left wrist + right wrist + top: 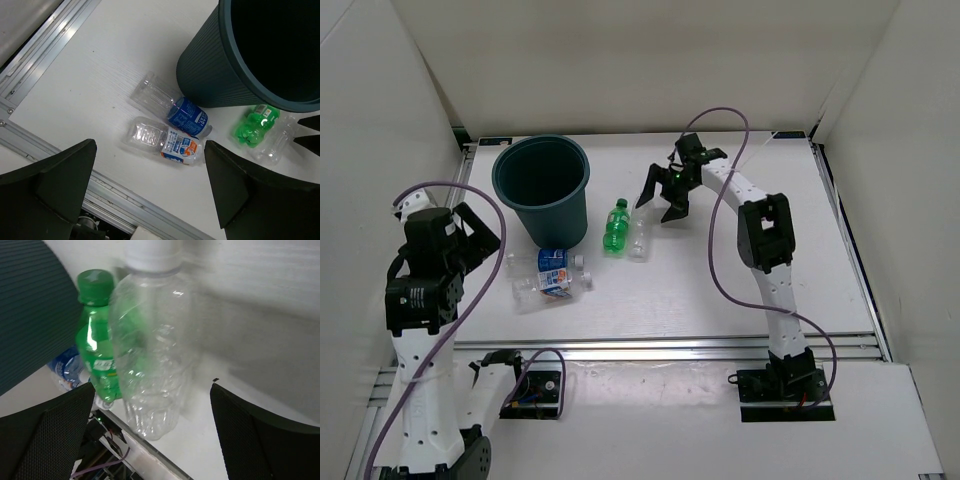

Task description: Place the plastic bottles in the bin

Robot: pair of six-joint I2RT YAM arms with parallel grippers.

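The clear bottle (152, 355) lies on the white tabletop (720, 290) just right of the green bottle (97, 357), the two side by side and seemingly touching, with the bin (555, 220) close on their left. Its long axis runs near-to-far, the white-capped neck pointing toward the far side; in the right wrist view that axis runs straight up the middle, between the two dark fingers, so the body sits square in the gap of the jaws and ahead of them. The right gripper (660, 200) hangs just beyond and to the right of the bottle, jaws spread wide and holding nothing, and it is plainly the nearer arm for this pair. The bottle is thin, ribbed, see-through plastic, rounded at the shoulder, likely light and easily crushed or rolled. The green one is translucent, glossy, with a screw cap of the same colour. Nearer the arms, two labelled bottles (175, 142) lie on their sides by the base of the bin, below the left gripper (478, 238), whose jaws are also wide apart and empty. The bin is dark teal, finely ribbed on the outside, with a rolled rim, and no bottle shows inside it.
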